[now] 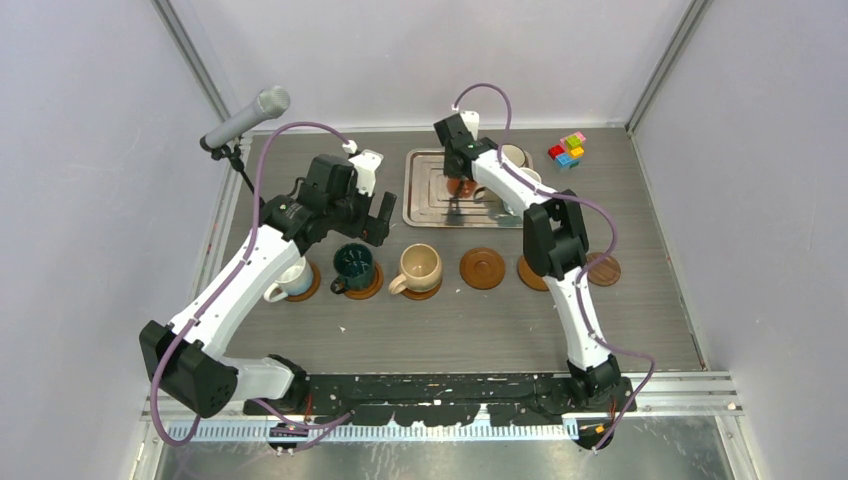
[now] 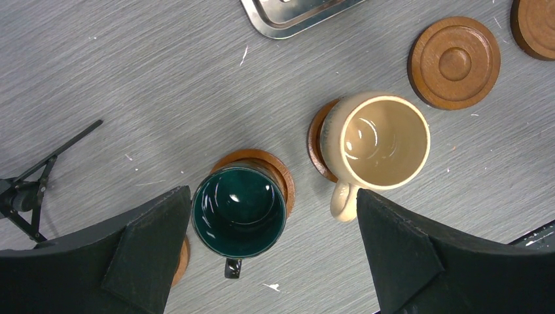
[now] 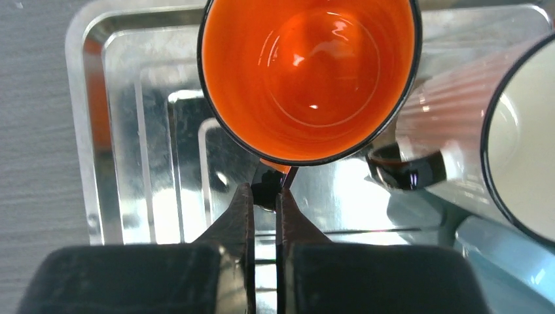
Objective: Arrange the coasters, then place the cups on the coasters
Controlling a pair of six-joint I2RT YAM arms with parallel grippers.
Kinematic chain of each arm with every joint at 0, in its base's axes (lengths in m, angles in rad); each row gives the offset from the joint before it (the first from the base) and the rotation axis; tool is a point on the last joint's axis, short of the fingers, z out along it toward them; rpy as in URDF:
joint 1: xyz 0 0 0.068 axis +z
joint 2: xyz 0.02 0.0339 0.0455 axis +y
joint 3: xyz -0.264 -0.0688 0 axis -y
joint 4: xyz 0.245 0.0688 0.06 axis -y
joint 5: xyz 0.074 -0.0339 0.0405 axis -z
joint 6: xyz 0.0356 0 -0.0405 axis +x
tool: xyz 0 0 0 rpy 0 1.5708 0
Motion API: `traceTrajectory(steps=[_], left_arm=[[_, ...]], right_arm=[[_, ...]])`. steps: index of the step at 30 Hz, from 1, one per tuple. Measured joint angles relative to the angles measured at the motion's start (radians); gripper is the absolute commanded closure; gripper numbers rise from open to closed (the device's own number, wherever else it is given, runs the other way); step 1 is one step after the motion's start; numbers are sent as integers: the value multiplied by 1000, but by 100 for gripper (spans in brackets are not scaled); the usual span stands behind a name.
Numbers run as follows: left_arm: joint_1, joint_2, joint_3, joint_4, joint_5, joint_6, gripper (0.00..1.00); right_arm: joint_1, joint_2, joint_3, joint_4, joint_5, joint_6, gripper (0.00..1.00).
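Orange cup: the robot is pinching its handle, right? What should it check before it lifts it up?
1. Right gripper shut on the handle of the orange cup: ok.
2. Orange cup upright on the tray: ok.
3. Gap to the white cup beside it: cannot tell; they look very close.
4. A bare coaster free in the row: ok.
5. Left gripper open over the green cup, away from the tray: ok.
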Motion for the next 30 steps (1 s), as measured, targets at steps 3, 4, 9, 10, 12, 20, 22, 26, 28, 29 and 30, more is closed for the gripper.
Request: traceTrajectory(steps=[3,4,9,10,12,20,22,26,28,29,30], left_arm=[[0,0,0,0,0,0,0],[0,0,0,0,0,0,0],[0,0,0,1,0,-3,0],[0,0,0,2,0,-4,0],[0,0,0,2,0,-8,0],[0,0,0,3,0,-18,0],[0,0,0,3,0,-18,0],[0,0,0,3,0,-18,0],[0,0,-1,4,0,-18,0],[0,0,-1,4,0,-18,0],[0,0,-2,5,0,-18,0]], right_arm=[[0,-54,-84,14,-10,3,100],[0,-78,-118,17,-15,3,100],[0,-197,-268,16,-62,21,100],[0,-221,-297,15,-75,27,100],[0,-267,-357,23,-103,38,100],[0,-377,-498,34,-210,111,91],[1,-381,-509,39,-224,123,84],[2,-381,-510,39,-230,138,56],[2,-381,-510,39,-232,150,51],[2,-381,-510,38,-230,154,48],[3,-381,-510,37,-226,157,47]])
